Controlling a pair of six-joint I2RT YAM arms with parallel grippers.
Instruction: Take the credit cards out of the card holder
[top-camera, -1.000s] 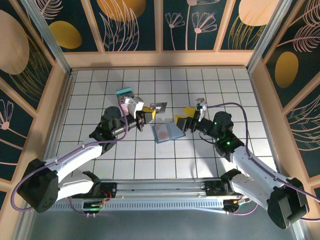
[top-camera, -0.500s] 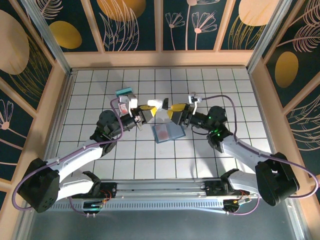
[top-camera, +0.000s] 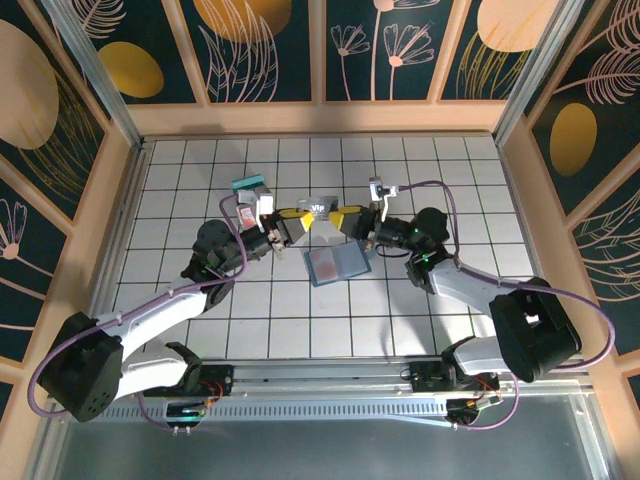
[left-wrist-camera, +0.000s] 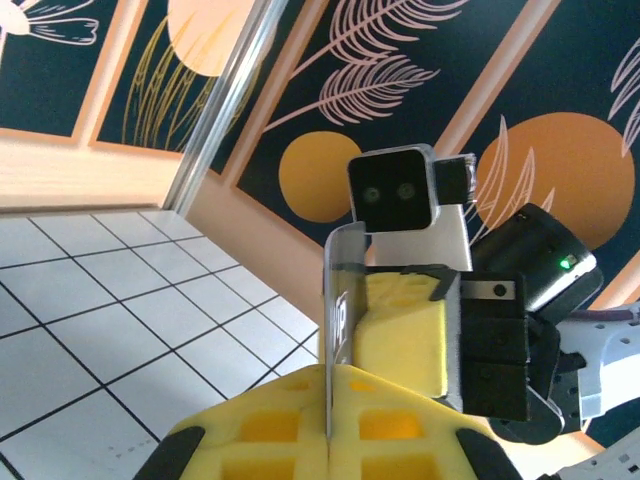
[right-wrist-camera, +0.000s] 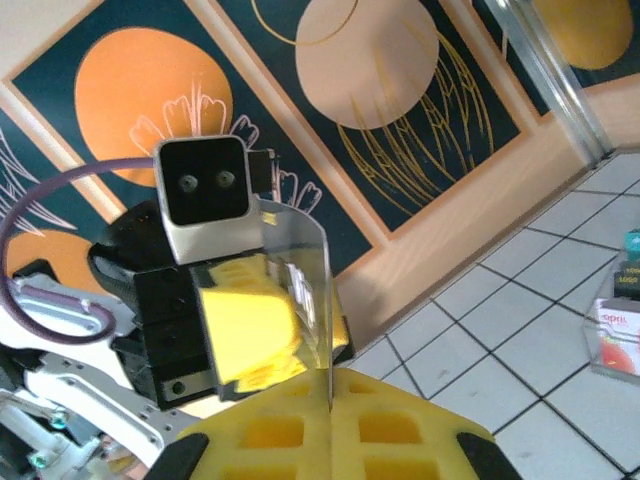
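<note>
A thin, shiny grey credit card (top-camera: 318, 209) hangs in the air above the table, held from both sides. My left gripper (top-camera: 304, 216) is shut on its left end and my right gripper (top-camera: 336, 216) is shut on its right end. The left wrist view has the card (left-wrist-camera: 338, 300) edge-on, pinched in my left gripper (left-wrist-camera: 328, 440), with the right gripper (left-wrist-camera: 405, 335) behind it. In the right wrist view the card (right-wrist-camera: 312, 290) rises from my right gripper (right-wrist-camera: 330, 400). The slate-blue card holder (top-camera: 347, 262) lies open on the tiles just below, a pinkish card (top-camera: 324, 263) on its left panel.
A teal and red-pink card pile (top-camera: 250, 189) sits behind the left gripper, also seen as a pile (right-wrist-camera: 615, 325) at the right edge of the right wrist view. Wooden walls (top-camera: 320, 118) ring the white tiled table (top-camera: 300, 300).
The right gripper swung left and up from beside the card holder to the card that the left gripper holds, and shut on its free end. The left arm barely moved.
</note>
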